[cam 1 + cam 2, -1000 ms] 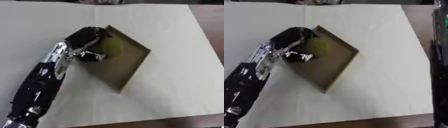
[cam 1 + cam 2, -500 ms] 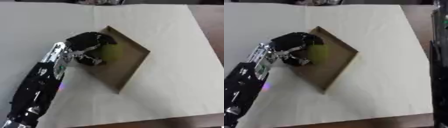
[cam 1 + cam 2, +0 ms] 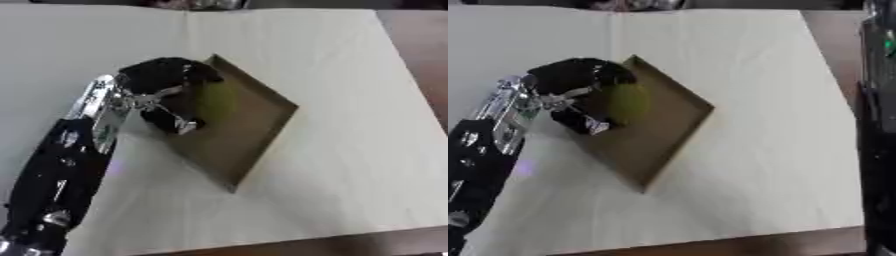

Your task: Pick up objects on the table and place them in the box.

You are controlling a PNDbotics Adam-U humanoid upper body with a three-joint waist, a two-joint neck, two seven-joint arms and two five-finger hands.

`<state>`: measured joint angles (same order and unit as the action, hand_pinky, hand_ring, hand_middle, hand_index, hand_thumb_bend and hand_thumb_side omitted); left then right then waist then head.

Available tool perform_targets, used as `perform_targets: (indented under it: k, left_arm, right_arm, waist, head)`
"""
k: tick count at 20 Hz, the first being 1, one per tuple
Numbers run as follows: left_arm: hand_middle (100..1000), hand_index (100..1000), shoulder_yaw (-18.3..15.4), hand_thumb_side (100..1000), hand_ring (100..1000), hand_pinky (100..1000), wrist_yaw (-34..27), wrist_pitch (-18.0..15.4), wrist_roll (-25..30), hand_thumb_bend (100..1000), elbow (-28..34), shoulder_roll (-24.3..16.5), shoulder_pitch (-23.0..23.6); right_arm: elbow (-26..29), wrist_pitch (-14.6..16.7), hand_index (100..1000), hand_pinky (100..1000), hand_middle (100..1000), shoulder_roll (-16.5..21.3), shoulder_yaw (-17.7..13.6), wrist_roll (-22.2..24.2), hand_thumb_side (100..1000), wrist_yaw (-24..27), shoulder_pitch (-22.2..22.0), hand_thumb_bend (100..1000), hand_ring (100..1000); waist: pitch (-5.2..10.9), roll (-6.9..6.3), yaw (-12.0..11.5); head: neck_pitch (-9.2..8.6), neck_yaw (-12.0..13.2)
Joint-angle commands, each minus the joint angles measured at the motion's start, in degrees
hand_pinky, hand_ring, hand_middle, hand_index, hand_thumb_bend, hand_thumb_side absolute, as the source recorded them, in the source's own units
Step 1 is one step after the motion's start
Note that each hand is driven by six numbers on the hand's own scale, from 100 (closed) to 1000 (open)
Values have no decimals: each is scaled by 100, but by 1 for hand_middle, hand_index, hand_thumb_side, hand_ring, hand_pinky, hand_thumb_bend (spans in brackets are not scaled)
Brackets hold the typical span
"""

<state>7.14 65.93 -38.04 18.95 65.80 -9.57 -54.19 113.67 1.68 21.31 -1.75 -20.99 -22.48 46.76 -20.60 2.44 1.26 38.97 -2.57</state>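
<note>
Resting inside the box, a yellow-green object.

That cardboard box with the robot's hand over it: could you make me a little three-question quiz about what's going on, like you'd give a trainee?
1. True or false: the left hand is over the box.
2. What colour is the round object beside that hand?
A. red
B. yellow-green
C. blue
3. Fill in: the box lies on a pale ___ that covers the table.

Key
1. True; it reaches in over the box's near-left edge.
2. B. It sits within the box's outline, partly hidden by the hand; whether the fingers are gripping it cannot be seen.
3. Sheet. The right arm shows only as a dark strip at the right eye view's right edge; its hand is not seen.
</note>
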Motion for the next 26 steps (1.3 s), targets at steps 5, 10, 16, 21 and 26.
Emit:
perform_targets:
  k: [5,10,16,21,26]
  left_arm:
    - [872,971,-108,675,931,884,-426,335,16,253,649,-199,-107]
    - [879,977,-59,701,936,889,-652,370,104,317,991,-285,-31]
    - [878,981,-29,726,938,887,-837,304,388,288,1059,-284,21]
    - [869,976,-92,699,931,879,-1066,449,429,155,1221,-332,69]
    - [838,949,-268,474,895,843,-1574,969,-20,100,1769,-713,217]
  right_arm:
    - [92,-16,771,777,695,183,-83,-79,526,-26,30,100,569]
    - [92,-22,771,776,693,217,-116,-136,527,-48,0,100,565]
    - [92,-29,771,777,693,215,-110,-153,527,-46,-3,100,562]
    - [92,-35,771,777,692,236,-119,-171,528,-47,-28,100,562]
    - [92,-32,771,777,692,303,-144,-208,529,-68,-88,100,562]
  waist:
    - [169,2,-25]
    - [184,-7,-56]
    - [181,-1,-71]
    - [185,-20,-84]
    - [210,-81,-148]
  head:
    - [39,-14]
    - [29,-55]
    - [27,-61]
    - [29,-91]
    - [60,-186]
